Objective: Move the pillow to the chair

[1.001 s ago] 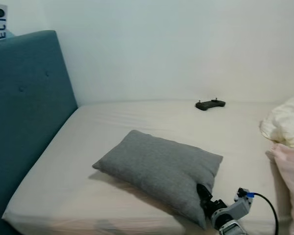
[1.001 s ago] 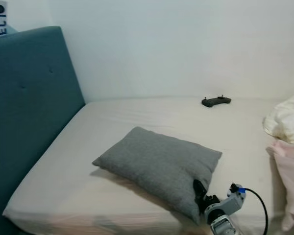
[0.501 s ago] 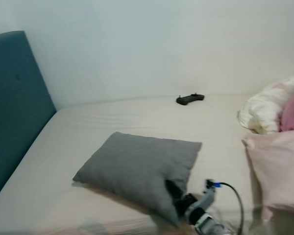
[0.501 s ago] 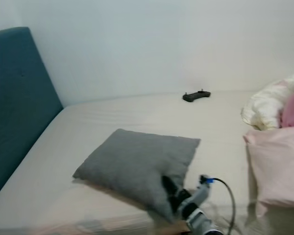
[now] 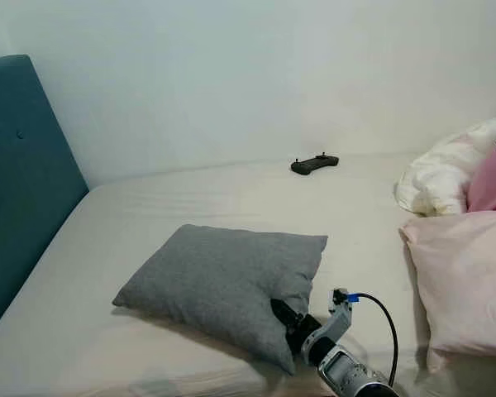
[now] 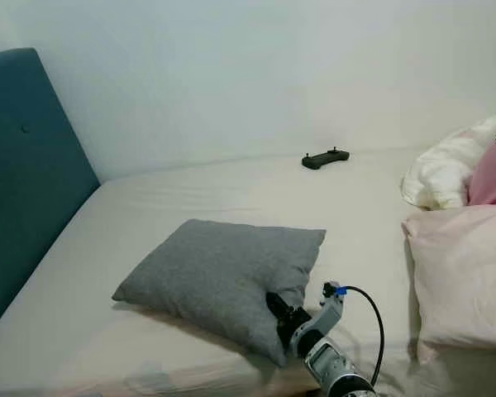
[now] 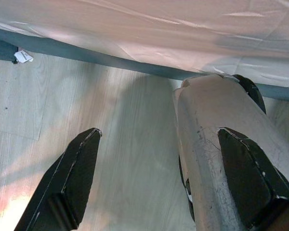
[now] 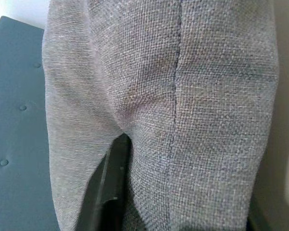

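The grey pillow (image 5: pixel 223 285) lies flat on the bed (image 5: pixel 190 198), its near right corner clamped between the fingers of the right pincer (image 5: pixel 288 320). The right wrist view adds the detail: woven fabric bunched around one black finger (image 8: pixel 111 192), with the teal headboard (image 8: pixel 14 125) behind. The left wrist view has the left pincer (image 7: pixel 159 183) hanging over the wooden floor (image 7: pixel 130 159) beside the bed's edge, its fingers well apart. A black controller (image 5: pixel 314 164) rests near the wall.
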You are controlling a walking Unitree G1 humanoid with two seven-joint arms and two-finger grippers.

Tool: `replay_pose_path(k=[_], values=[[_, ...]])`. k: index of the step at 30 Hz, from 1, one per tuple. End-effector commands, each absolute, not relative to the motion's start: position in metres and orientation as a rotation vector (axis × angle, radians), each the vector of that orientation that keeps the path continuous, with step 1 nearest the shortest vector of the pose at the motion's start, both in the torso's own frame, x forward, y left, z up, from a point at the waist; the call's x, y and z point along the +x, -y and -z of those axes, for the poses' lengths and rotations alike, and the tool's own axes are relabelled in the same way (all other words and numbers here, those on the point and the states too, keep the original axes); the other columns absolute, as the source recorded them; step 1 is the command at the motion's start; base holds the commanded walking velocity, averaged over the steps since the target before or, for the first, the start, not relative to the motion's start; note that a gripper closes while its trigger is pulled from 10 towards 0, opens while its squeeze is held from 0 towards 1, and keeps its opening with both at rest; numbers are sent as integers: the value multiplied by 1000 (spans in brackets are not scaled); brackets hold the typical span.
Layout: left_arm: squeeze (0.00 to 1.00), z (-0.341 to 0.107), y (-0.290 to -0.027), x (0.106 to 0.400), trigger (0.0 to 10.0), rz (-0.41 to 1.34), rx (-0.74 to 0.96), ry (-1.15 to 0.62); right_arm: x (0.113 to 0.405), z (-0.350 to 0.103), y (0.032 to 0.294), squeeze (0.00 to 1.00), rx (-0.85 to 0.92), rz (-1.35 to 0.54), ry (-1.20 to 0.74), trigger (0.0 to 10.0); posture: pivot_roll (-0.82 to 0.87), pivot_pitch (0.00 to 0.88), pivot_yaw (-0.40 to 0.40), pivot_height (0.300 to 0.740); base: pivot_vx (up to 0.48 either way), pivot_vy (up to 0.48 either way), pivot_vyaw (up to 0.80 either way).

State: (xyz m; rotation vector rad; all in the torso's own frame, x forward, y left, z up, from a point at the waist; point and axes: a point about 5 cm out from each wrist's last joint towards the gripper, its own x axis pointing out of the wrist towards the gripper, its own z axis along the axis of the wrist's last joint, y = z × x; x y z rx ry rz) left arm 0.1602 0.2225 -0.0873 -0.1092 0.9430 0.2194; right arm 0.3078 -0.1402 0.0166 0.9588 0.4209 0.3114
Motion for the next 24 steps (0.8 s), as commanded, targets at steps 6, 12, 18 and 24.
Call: replay_pose_path(k=[6,12,18,24], values=[[0,88,-224,158,10000,-219,-100,-950,314,-23,141,0,920,-319,-394,0,-48,34,56,490,0,0,0],[0,68,-247,187,10000,-404,-133,-806,318,-30,139,0,817,-383,-360,0,-56,35,43,490,0,0,0],[0,51,-278,199,10000,-554,53,-797,326,-44,140,0,864,-445,-289,0,-57,29,29,505,0,0,0],[0,57,-287,180,10000,-623,153,-886,333,-58,138,0,865,-517,-227,0,-67,30,32,530,0,0,0]])
